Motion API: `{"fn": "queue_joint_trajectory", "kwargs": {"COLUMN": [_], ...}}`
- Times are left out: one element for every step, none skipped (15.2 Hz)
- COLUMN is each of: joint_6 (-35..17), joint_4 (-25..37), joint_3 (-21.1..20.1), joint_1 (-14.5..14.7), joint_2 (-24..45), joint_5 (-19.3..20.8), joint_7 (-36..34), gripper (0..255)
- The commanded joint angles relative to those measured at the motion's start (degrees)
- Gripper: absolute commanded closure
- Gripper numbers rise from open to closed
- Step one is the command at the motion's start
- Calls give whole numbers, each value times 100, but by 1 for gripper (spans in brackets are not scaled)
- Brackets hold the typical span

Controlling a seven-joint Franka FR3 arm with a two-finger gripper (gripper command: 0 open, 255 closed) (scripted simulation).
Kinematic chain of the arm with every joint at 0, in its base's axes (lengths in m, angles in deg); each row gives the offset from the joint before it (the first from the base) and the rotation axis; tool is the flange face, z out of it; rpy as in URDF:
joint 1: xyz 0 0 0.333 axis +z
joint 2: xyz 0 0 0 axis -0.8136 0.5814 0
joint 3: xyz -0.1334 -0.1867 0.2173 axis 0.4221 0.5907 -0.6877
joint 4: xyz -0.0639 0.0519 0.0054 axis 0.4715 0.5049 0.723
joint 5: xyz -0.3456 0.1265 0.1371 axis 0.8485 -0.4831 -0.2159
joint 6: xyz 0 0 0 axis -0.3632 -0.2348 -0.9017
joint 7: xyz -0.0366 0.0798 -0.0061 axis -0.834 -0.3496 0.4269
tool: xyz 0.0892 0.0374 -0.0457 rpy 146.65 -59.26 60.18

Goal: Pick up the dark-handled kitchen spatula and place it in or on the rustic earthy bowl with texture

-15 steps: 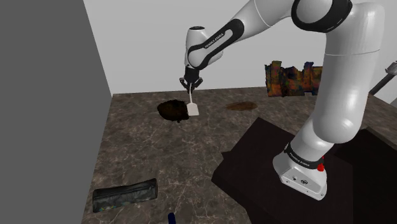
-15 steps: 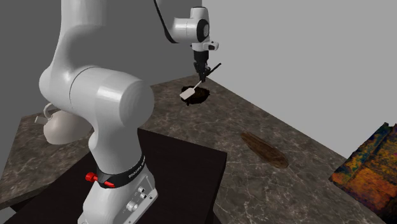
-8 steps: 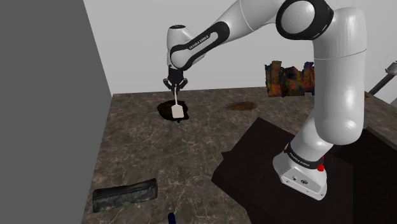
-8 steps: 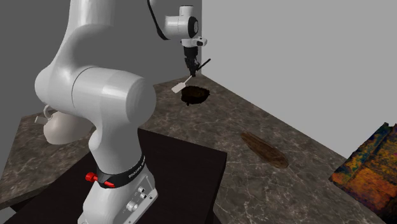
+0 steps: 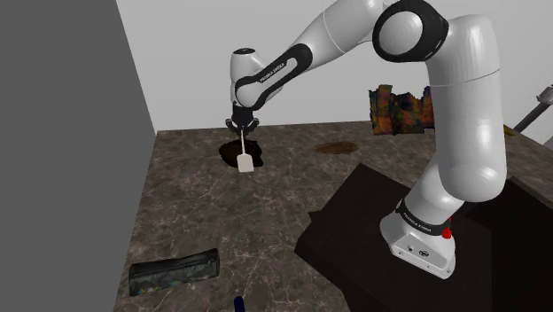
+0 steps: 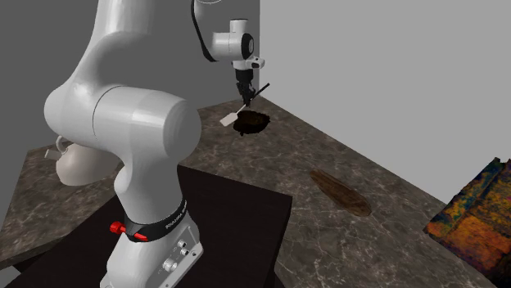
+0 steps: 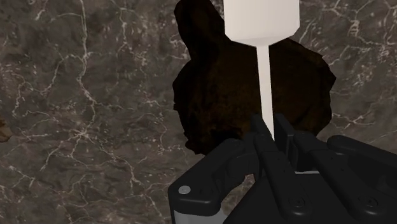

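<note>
1. The gripper (image 5: 241,124) pinches the spatula (image 5: 245,162) by its thin pale shaft, with a finger pressed on either side. In the shoulder view the white blade therefore hangs toward 6 o'clock under the hand.
2. The spatula is in the air over the dark brown, rough-surfaced bowl (image 5: 229,153), clear of the marbled worktop (image 5: 266,230). I judge it is held here so it can be released into the bowl.
3. From the wrist camera the shaft runs out across the bowl's dark hollow, so the bowl lies directly along the gripper's line.
4. In the second exterior view the dark handle (image 6: 264,85) pokes out toward 2 o'clock from the gripper. In the wrist view the fingers cover the handle and the picture's edge cuts off the blade.
5. I cannot tell how much gap lies between the blade and the bowl.
6. A flat brown patch (image 5: 338,147) toward 3 o'clock of the bowl is hard to identify. A blue thing (image 5: 237,304) is cut off at the shoulder view's 6 o'clock edge.
</note>
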Motion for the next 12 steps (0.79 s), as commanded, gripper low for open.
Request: {"fn": "queue_joint_trajectory", "kwargs": {"joint_6": [-98, -151, -201, -251, -301, -350, -393, -392, -392, -392, -392, -392], "joint_4": [29, 28, 34, 39, 45, 50, 57, 59, 59, 59, 59, 59], "joint_3": [9, 14, 19, 24, 29, 34, 38, 38, 38, 38, 38, 38], "joint_1": [8, 11, 14, 17, 20, 23, 26, 26, 26, 26, 26, 26], "joint_2": [126, 179, 234, 289, 345, 400, 449, 450, 451, 451, 451, 451], "joint_5": [13, 20, 26, 32, 38, 44, 49, 49, 49, 49, 49, 49], "joint_7": [-13, -19, -25, -31, -37, -43, -48, -48, -48, -48, -48, -48], "gripper": [255, 255, 255, 255, 255, 255, 255, 255, 255, 255, 255, 255]}}
